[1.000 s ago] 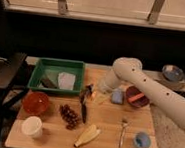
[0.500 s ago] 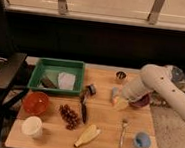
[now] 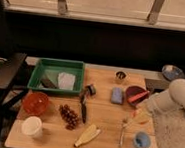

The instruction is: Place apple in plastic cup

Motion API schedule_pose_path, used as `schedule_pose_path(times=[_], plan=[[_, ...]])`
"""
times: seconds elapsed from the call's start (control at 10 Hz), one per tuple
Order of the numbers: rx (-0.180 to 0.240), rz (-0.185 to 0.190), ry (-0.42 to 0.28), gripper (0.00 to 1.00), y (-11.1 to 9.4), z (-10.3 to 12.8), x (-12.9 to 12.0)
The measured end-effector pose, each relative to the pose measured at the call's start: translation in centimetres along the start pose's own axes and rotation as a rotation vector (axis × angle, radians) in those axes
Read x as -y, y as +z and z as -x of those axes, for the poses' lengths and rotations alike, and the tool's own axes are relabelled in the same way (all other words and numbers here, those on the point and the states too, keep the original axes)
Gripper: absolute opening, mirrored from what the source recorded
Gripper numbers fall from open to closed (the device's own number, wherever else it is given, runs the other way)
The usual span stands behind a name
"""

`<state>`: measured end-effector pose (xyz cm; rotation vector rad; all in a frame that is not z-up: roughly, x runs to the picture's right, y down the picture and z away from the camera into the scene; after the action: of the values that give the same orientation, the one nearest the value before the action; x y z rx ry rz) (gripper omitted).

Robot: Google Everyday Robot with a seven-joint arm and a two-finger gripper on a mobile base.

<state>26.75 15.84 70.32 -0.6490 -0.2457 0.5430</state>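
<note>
The apple point(image 3: 140, 117), yellowish with a red blush, hangs just above the table's right side, held at the tip of my white arm that reaches in from the right. My gripper point(image 3: 144, 113) is shut on the apple and mostly hidden behind it and the arm's end. The plastic cup point(image 3: 142, 140), small and light blue, stands near the front right corner, a short way in front of the apple and slightly to its right.
A dark red bowl point(image 3: 135, 95) and blue sponge point(image 3: 117, 95) lie just behind the apple. A utensil point(image 3: 122, 132) lies left of the cup. Further left are a black knife point(image 3: 84, 105), grapes point(image 3: 69, 116), an orange bowl point(image 3: 36, 102), a cream cup point(image 3: 31, 126) and a green tray point(image 3: 56, 67).
My arm has swung from the middle of the table to the right and toward the front, carrying the apple closer to the light-blue cup.
</note>
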Motion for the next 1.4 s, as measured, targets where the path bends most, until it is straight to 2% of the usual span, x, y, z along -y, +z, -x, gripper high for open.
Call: schedule_pose_path(times=[0.5, 0.6, 0.8, 1.1, 1.4], plan=[[-0.002, 0.0, 0.001, 0.0, 0.1, 0.1, 0.0], [-0.007, -0.001, 0.021, 0.0, 0.2, -0.3, -0.1], [-0.016, -0.006, 0.079, 0.0, 0.1, -2.6, -0.2], [0.001, -0.019, 0.154, 0.0, -0.2, -5.4, -0.5], [0.011, -0.012, 0.191, 0.0, 0.3, -6.5, -1.2]])
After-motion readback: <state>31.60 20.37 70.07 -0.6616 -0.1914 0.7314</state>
